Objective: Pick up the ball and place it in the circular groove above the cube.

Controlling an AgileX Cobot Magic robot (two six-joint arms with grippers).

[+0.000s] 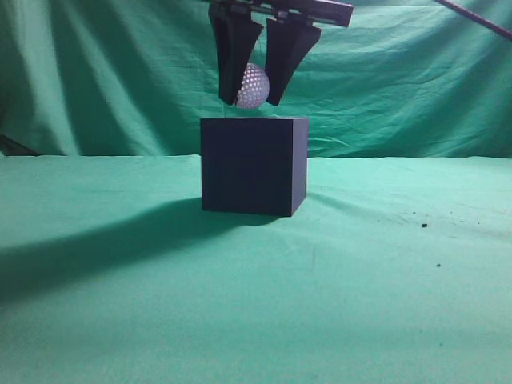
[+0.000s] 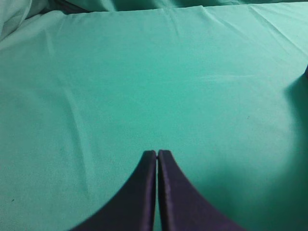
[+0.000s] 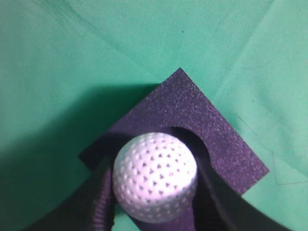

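While the right gripper [image 1: 254, 90] clamps the ball [image 1: 252, 86], the cube [image 1: 254, 165] with its groove [image 3: 195, 139] sits directly beneath, unobstructed; the left gripper [image 2: 157, 153] is closed, empty.

A staged test set-up, such as a lab, is suggested rather than a home or shop; the table [image 1: 384, 304] is covered by a green cloth [image 2: 144, 86]; the whole background is draped with a creased green backdrop [image 1: 416, 72]; no furnishings or walls can be made out.
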